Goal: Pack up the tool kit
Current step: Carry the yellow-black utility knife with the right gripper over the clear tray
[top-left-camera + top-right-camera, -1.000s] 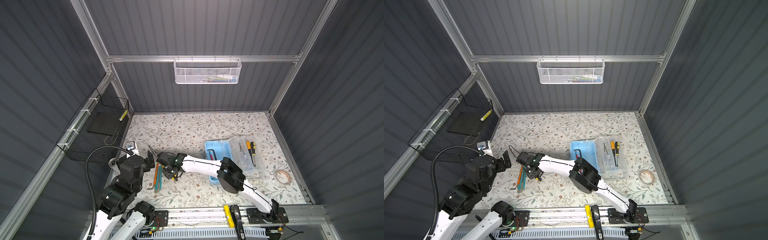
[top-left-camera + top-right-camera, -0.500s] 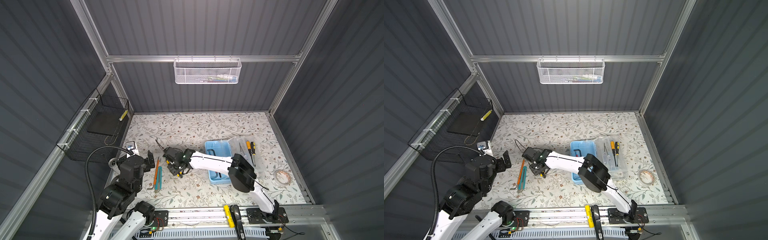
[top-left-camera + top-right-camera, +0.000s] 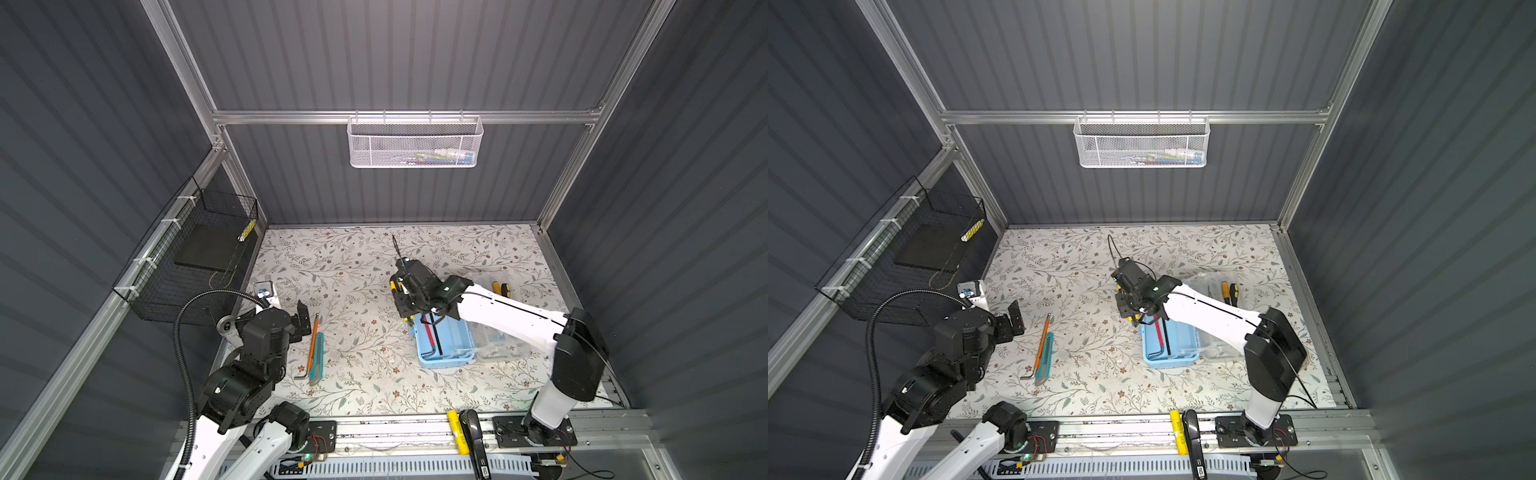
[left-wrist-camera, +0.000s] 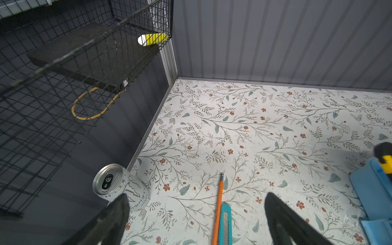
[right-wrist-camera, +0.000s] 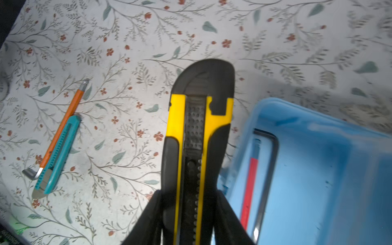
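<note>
Two keys (image 5: 251,169) to clear inside the tool kit (image 3: 451,353), right of centre: with right gripper (image 5: 189,197) clamped on the yellow knife (image 5: 199,101) above its far left corner, shift right, lower flat beside them, release. Leave left gripper (image 4: 196,199) spread, empty.

Both top views sharp, evenly lit; grey ribbed walls (image 3: 83,166) dim at 9 and 3 o'clock. Right wrist view: light blue plastic box base (image 5: 318,180) motion-blurred.

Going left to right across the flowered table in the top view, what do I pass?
drink can → left end effector → teal utility knife → tool kit's blue base → screwdrivers
</note>
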Controlling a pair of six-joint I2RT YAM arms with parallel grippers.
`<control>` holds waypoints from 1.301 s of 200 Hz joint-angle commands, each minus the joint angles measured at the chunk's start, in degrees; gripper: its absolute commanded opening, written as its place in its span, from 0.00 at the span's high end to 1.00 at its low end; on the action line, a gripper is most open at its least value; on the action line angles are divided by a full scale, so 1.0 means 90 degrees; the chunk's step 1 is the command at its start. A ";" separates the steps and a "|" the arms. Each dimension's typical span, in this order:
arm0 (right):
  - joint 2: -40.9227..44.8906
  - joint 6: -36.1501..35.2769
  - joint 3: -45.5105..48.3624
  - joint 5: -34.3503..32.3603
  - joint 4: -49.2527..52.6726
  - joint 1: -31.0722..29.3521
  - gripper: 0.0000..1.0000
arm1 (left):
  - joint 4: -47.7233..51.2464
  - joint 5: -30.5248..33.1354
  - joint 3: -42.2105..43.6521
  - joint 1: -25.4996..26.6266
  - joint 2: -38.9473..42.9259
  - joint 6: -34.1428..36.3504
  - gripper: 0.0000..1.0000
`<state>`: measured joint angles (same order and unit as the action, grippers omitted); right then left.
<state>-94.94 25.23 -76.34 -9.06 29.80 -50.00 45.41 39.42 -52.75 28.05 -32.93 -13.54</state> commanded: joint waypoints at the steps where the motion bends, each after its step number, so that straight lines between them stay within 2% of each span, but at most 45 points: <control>1: 0.0596 0.0227 0.0490 -0.0397 0.0133 0.0212 0.80 | 0.0028 -0.0116 -0.0005 -0.0021 -0.0180 0.0000 0.01; 62: 0.1963 0.0585 0.1866 -0.0708 0.0318 0.0941 0.80 | 0.0071 -0.0347 -0.0062 -0.0026 -0.0715 -0.0073 0.00; 87: 0.2129 0.0524 0.2157 -0.0771 0.0412 0.1239 0.79 | 0.0114 -0.0736 -0.0136 -0.0027 -0.0873 -0.0424 0.01; 133: 0.1962 0.0411 0.2438 -0.0714 0.0303 0.1374 0.79 | 0.0292 -0.0838 0.0217 -0.0026 -0.1078 -0.1651 0.00; 161: 0.1744 0.0358 0.2495 -0.0687 0.0203 0.1375 0.72 | 0.0228 -0.0933 0.0701 -0.0021 -0.1092 -0.2268 0.01; 232: 0.1762 0.0122 0.2300 -0.0790 0.0402 0.1366 0.42 | -0.0114 -0.1105 0.1586 -0.0021 -0.1274 -0.2976 0.01; 260: 0.2174 -0.0011 0.2173 -0.0609 0.0442 0.1366 0.38 | -0.0223 -0.1263 0.1743 -0.0023 -0.1454 -0.3458 0.00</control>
<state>-79.26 26.65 -54.76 -14.96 32.64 -37.76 45.41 29.93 -38.63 28.05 -45.17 -39.57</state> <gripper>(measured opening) 0.617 0.995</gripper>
